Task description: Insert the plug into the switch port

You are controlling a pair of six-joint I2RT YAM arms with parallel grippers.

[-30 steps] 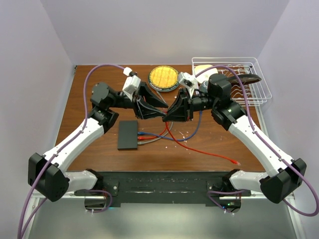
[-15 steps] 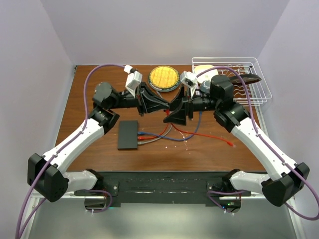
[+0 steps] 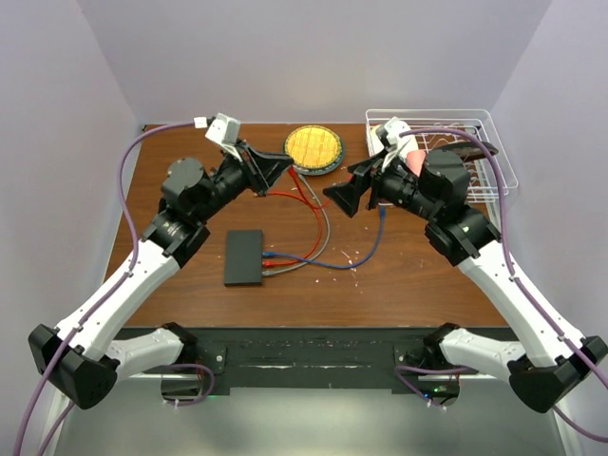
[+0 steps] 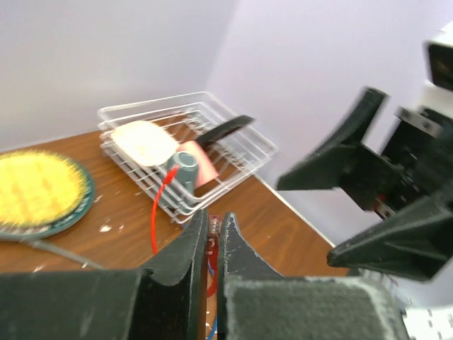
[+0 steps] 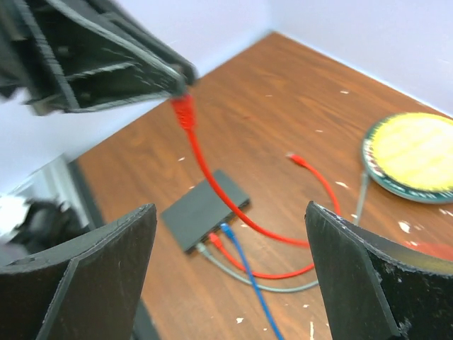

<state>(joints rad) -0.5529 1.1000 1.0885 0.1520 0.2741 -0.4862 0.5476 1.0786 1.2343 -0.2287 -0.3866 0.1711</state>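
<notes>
While left gripper [image 3: 287, 162] clamps red plug [image 5: 182, 110] and right gripper [image 3: 340, 198] gapes, I next pass plug to right gripper.

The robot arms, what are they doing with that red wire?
The left gripper is shut on the plug end of a red cable, holding it up above the table. The right gripper is open beside it and holds nothing. Down on the table lies the switch, with three other cables already in its sockets. The held plug is not yet in the switch.
</notes>
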